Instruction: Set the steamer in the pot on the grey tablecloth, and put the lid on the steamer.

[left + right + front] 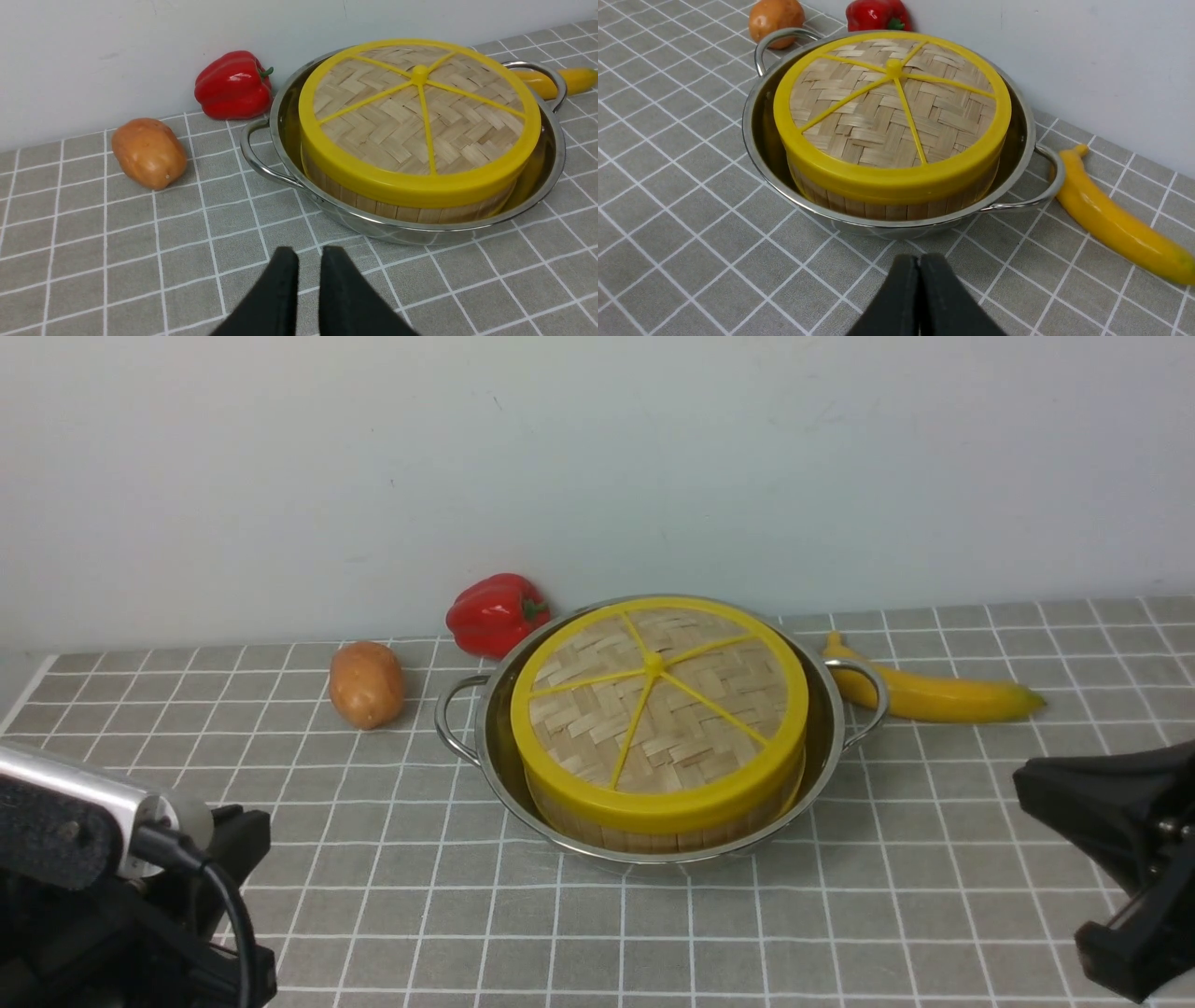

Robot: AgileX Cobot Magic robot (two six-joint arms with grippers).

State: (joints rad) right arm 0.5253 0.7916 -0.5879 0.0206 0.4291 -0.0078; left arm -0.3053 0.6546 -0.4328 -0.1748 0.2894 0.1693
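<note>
High at near left over grey white-gridded tablecloth [392, 915], left gripper [309, 254] slightly parted, empty; near right, right gripper [920, 259] pressed shut, empty; centre, yellow-rimmed woven bamboo lid [658, 705] capping slatted bamboo steamer [644, 831] inside shiny steel pot [822, 747].

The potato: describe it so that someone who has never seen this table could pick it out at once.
Start from the wide shiny steel pot holding the yellow-rimmed bamboo steamer in the middle of the grey checked tablecloth. On the robot's left of the pot, apart from its loop handle, lies the brownish-orange oval potato. Unlike the glossy red bell pepper behind it, it is dull and smooth, with no stem.
</note>
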